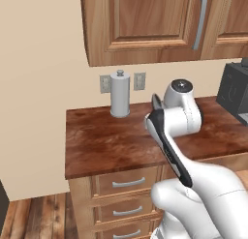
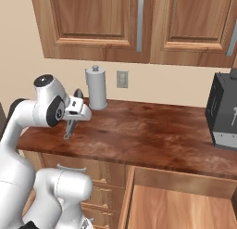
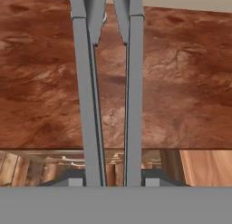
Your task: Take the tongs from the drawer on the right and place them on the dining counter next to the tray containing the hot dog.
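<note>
Currently gripper (image 2: 72,124) is clamped narrow on the tongs (image 3: 108,82), held above the reddish-brown worktop (image 2: 152,130), paper towel roll (image 2: 96,89) behind; the drawer (image 2: 180,205) stands open at lower right

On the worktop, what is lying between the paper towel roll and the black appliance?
Nothing: in the right base view, bare worktop runs from the paper towel roll to the black appliance.

The tongs (image 3: 111,82) are showing smooth, matt grey metal. The worktop (image 3: 181,82) is gleaming as glossy reddish-brown wood, the drawer (image 2: 180,205) looking pale and matt.
</note>
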Motion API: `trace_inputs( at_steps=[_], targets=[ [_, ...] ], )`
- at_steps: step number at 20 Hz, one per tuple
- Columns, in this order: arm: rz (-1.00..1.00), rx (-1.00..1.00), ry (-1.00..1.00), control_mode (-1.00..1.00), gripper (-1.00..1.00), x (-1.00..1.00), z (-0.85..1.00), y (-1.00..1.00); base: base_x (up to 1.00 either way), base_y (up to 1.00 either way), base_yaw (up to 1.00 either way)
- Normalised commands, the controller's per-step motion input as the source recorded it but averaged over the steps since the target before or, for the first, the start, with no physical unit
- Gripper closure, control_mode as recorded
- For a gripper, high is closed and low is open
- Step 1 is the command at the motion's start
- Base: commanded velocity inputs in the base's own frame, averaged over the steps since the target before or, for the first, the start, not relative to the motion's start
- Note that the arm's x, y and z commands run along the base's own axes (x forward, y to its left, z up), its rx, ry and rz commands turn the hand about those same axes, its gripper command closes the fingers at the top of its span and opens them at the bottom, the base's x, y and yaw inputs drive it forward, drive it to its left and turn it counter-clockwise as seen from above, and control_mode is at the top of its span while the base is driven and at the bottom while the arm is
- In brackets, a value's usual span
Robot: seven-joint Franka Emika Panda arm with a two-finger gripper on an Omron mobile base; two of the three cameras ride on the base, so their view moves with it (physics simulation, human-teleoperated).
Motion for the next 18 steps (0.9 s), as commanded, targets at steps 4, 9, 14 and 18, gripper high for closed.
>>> trace_inputs(
  at_steps=[4,9,14,18],
  targets=[
    [0.0,0.0,-0.07,-1.0,1.0,-0.06,0.11,0.0,0.0,0.0,0.0],
    [0.0,0.0,-0.01,1.0,1.0,-0.01,0.01,0.0,0.0,0.0,0.0],
    [0.0,0.0,0.0,1.0,1.0,0.0,0.0,0.0,0.0,0.0,0.0],
    [0.0,0.0,0.0,1.0,1.0,0.0,0.0,0.0,-0.32,0.0,0.0]
  ],
)
